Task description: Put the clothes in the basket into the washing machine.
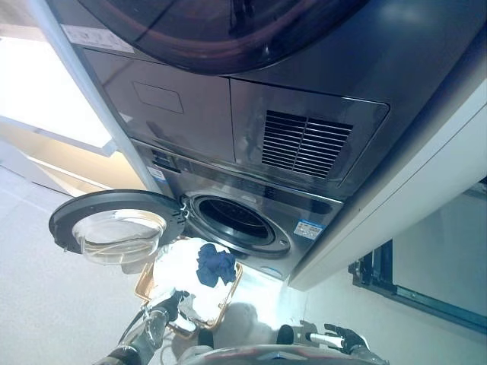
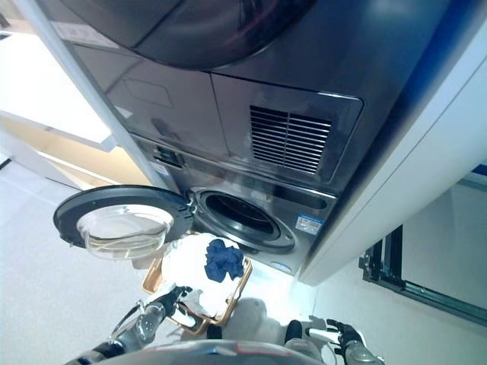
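Just ahead of the left hand (image 1: 169,304), a wicker basket (image 1: 144,287) is seen on the floor, heaped with white laundry (image 1: 176,262) and a dark blue garment (image 1: 216,264). Its fingers are open at the near rim, not gripping. The right hand (image 1: 344,338) is held relaxed, empty. Beyond, the washer drum (image 1: 232,219) is open, door (image 1: 114,226) swung left. Risk: clothes snagged on the door or dropped short.
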Motion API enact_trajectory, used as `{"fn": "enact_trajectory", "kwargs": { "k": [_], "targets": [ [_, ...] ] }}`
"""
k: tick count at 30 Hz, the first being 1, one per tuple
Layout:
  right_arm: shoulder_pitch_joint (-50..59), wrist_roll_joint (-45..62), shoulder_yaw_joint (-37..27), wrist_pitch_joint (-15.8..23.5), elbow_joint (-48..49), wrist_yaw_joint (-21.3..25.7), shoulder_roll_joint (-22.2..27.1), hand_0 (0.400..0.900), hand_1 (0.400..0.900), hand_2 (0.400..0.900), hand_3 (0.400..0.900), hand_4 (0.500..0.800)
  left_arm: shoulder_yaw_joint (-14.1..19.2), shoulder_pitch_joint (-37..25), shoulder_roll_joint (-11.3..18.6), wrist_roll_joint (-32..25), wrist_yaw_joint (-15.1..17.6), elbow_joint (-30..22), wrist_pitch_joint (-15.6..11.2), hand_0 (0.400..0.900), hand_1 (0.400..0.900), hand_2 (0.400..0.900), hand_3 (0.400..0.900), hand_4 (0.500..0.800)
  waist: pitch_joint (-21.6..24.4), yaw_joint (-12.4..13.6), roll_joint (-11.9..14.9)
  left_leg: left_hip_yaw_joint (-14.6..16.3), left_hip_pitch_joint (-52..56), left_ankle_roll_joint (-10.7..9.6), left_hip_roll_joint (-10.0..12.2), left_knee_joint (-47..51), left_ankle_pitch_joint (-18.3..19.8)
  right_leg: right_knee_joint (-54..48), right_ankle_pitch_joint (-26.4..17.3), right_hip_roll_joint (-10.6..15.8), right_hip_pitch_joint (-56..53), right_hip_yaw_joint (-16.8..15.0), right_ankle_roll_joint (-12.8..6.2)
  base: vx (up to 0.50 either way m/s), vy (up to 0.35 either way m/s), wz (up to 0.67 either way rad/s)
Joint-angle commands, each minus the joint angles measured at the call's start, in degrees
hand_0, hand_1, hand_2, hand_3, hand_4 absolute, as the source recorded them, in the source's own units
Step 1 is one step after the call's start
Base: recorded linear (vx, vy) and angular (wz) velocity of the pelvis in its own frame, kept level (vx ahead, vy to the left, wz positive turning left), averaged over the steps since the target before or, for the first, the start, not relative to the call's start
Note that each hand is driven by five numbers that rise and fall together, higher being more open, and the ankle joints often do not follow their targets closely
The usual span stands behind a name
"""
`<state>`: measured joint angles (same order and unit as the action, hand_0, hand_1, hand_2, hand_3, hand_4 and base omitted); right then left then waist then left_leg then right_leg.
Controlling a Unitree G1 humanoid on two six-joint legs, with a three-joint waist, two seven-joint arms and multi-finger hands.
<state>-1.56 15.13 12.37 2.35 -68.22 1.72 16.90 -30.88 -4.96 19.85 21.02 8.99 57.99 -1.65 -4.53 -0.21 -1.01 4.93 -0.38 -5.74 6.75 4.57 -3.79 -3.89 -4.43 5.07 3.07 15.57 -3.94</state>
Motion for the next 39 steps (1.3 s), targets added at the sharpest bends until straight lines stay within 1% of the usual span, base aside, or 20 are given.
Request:
{"fn": "enact_trajectory", "kwargs": {
  "k": [1,2,3,4,5,6,7,9,12,14,16,19,23,26,31,33,36,37,38,39],
  "targets": [
    [7.45,4.58,3.43,4.12,0.59,3.55,1.17,0.900,0.900,0.900,0.900,0.800,-4.20,-13.60,3.79,5.29,8.30,0.98,-2.20,0.900,0.900,0.900,0.900,0.800,-6.97,-1.15,1.91,1.56,-6.44,1.06,-1.41,-1.07,-0.72,7.76,1.28,2.15,5.91,-3.86,-5.43,-0.38,0.033,-0.28],
    [8.94,5.73,3.64,4.86,0.55,4.24,1.55,0.900,0.900,0.900,0.900,0.800,-6.20,-16.22,4.26,6.45,10.05,1.13,-2.38,0.900,0.900,0.900,0.900,0.800,-8.37,-1.41,2.16,1.71,-9.43,1.04,-1.51,-3.13,-0.62,8.66,0.90,2.31,8.38,-4.31,-5.29,-0.27,0.026,-0.18],
    [9.94,6.48,3.80,5.31,0.43,4.82,1.68,0.900,0.900,0.900,0.900,0.800,-7.30,-18.20,4.42,7.09,11.10,1.62,-2.11,0.900,0.900,0.900,0.900,0.800,-8.86,-1.54,2.30,1.70,-12.37,1.04,-1.81,-5.08,-0.36,9.27,0.64,2.35,10.59,-4.38,-5.22,-0.16,0.011,-0.07],
    [10.70,7.24,3.94,5.54,-0.06,5.80,1.58,0.900,0.900,0.900,0.900,0.800,-8.30,-20.12,3.89,7.89,12.15,3.25,-1.26,0.900,0.900,0.900,0.900,0.800,-9.45,-1.98,2.45,1.97,-14.54,0.99,-2.03,-6.46,-0.16,9.63,0.25,2.50,12.22,-4.20,-5.24,-0.08,0.009,-0.02],
    [11.17,7.59,4.06,5.84,-0.14,6.30,1.79,0.900,0.900,0.900,0.900,0.800,-8.90,-21.56,3.82,8.13,13.12,3.87,-0.85,0.900,0.900,0.900,0.900,0.800,-9.56,-2.26,2.42,1.86,-16.78,0.95,-2.22,-7.96,0.12,9.97,0.05,2.72,14.02,-4.22,-5.21,-0.05,0.011,-0.04],
    [11.78,8.23,3.77,6.12,-0.55,7.51,1.89,0.900,0.900,0.900,0.900,0.800,-9.97,-23.42,3.66,9.77,14.51,4.76,-0.13,0.900,0.900,0.900,0.900,0.800,-10.03,-2.86,2.52,2.11,-18.59,0.92,-2.32,-8.73,0.15,10.30,-0.28,2.69,15.78,-4.18,-5.22,-0.08,0.024,-0.10],
    [12.48,8.65,3.74,6.70,-0.78,8.11,2.03,0.900,0.900,0.900,0.900,0.800,-10.59,-25.50,3.79,9.61,15.35,5.35,0.01,0.900,0.900,0.900,0.900,0.800,-10.49,-3.36,2.42,2.34,-20.60,0.88,-2.10,-9.62,0.32,10.99,-0.50,2.91,18.16,-4.24,-5.28,-0.11,0.023,-0.14],
    [13.56,9.41,3.94,7.26,-0.46,9.37,2.56,0.900,0.900,0.900,0.900,0.800,-12.02,-29.19,5.01,10.58,17.18,5.54,0.60,0.900,0.900,0.900,0.900,0.800,-11.00,-4.19,2.32,2.57,-24.75,0.77,-1.80,-11.54,0.36,12.33,-0.81,3.16,22.25,-4.56,-5.22,-0.10,0.012,-0.09],
    [14.21,10.42,3.60,8.13,-0.11,10.39,3.24,0.900,0.900,0.900,0.900,0.800,-14.02,-34.74,7.20,11.83,18.02,5.83,1.52,0.900,0.900,0.900,0.900,0.800,-11.53,-5.17,1.95,2.37,-29.57,0.66,-1.45,-13.62,0.52,14.30,-0.93,3.64,27.33,-4.55,-5.22,-0.06,-0.002,0.00],
    [14.07,10.78,3.19,8.35,0.25,10.64,3.32,0.900,0.900,0.900,0.900,0.800,-14.72,-37.34,7.92,12.85,18.94,5.87,2.31,0.900,0.900,0.900,0.900,0.800,-11.58,-5.69,1.73,2.29,-32.30,0.61,-1.34,-14.81,0.91,15.53,-0.75,3.86,30.07,-4.54,-5.31,-0.04,-0.017,0.01],
    [13.44,10.72,3.83,9.11,1.28,10.98,2.96,0.900,0.900,0.900,0.900,0.800,-14.93,-39.39,8.81,12.53,19.95,6.05,2.37,0.900,0.900,0.900,0.900,0.800,-11.85,-6.26,1.49,2.24,-34.42,0.72,-1.17,-15.77,1.09,16.54,-0.76,3.81,32.47,-4.70,-5.28,-0.03,-0.001,-0.07],
    [13.19,11.61,4.09,10.00,2.76,11.71,2.72,0.900,0.900,0.900,0.900,0.800,-15.78,-42.33,9.15,12.90,20.94,6.66,3.53,0.900,0.900,0.900,0.900,0.800,-11.77,-6.89,1.24,1.97,-36.88,0.86,-1.06,-16.94,1.62,17.43,-0.76,3.97,35.10,-4.92,-5.28,-0.01,0.000,-0.02],
    [14.01,12.26,4.61,10.76,4.23,12.06,2.63,0.900,0.900,0.900,0.900,0.800,-16.85,-45.82,10.02,12.89,21.07,7.46,3.64,0.900,0.900,0.900,0.900,0.800,-11.67,-7.91,0.91,1.74,-40.78,0.90,-0.60,-18.76,2.15,18.06,-0.91,4.07,38.57,-5.10,-5.37,-0.02,-0.001,-0.04],
    [14.78,13.01,4.53,10.98,5.11,12.20,2.92,0.900,0.900,0.900,0.900,0.800,-17.70,-48.14,10.81,12.21,19.95,7.66,3.46,0.900,0.900,0.900,0.900,0.800,-11.70,-8.40,0.74,1.60,-43.43,1.07,-0.49,-20.56,2.75,19.38,-0.65,4.24,41.00,-5.30,-5.42,0.00,-0.002,-0.02],
    [14.55,14.00,4.04,11.42,5.99,11.79,3.59,0.900,0.900,0.900,0.900,0.800,-18.43,-49.75,11.79,12.07,19.40,8.51,3.53,0.900,0.900,0.900,0.900,0.800,-11.51,-9.12,0.81,1.24,-46.78,1.12,0.01,-23.10,3.57,21.13,-0.52,4.49,43.97,-5.02,-5.37,0.00,-0.009,0.02],
    [15.27,15.08,3.69,11.97,6.39,11.89,4.13,0.900,0.900,0.900,0.900,0.800,-18.74,-51.11,12.96,11.27,18.81,9.16,3.20,0.900,0.900,0.900,0.900,0.800,-11.39,-9.42,0.91,0.89,-49.91,1.21,0.24,-25.15,4.20,22.62,-0.39,4.62,46.87,-5.08,-5.35,0.00,0.000,0.00],
    [15.31,16.40,3.27,12.46,6.91,12.01,4.38,0.900,0.900,0.900,0.900,0.800,-18.79,-51.80,14.46,10.17,18.66,8.55,2.90,0.900,0.900,0.900,0.900,0.800,-11.47,-9.54,1.09,0.72,-53.18,1.32,0.36,-28.05,4.98,24.56,-0.20,4.94,49.56,-5.13,-5.36,0.00,0.000,0.00],
    [15.30,16.40,3.27,12.46,6.91,12.01,4.38,0.900,0.900,0.900,0.900,0.800,-18.79,-51.80,14.47,10.17,18.65,8.54,2.90,0.900,0.900,0.900,0.900,0.800,-11.35,-9.54,1.04,0.68,-53.40,1.32,0.38,-28.20,5.04,24.65,-0.16,4.94,49.74,-5.11,-5.36,0.08,-0.005,-0.03],
    [15.23,16.55,3.15,12.58,7.17,11.91,4.29,0.900,0.900,0.900,0.900,0.800,-18.78,-52.10,14.55,10.00,18.62,8.74,2.91,0.900,0.900,0.900,0.900,0.800,-11.24,-9.44,0.97,0.38,-54.04,0.96,0.83,-29.98,7.51,26.58,1.95,4.57,50.57,-5.32,-5.84,0.10,0.009,-0.06],
    [15.40,17.04,3.03,12.67,7.16,12.08,4.24,0.900,0.900,0.900,0.900,0.800,-18.91,-52.43,14.81,9.95,18.63,8.81,2.97,0.900,0.900,0.900,0.900,0.800,-11.12,-9.42,0.93,0.29,-55.07,1.05,0.76,-31.12,8.04,27.57,2.18,4.57,51.70,-5.46,-5.88,0.09,0.013,-0.09]
  ]
}}
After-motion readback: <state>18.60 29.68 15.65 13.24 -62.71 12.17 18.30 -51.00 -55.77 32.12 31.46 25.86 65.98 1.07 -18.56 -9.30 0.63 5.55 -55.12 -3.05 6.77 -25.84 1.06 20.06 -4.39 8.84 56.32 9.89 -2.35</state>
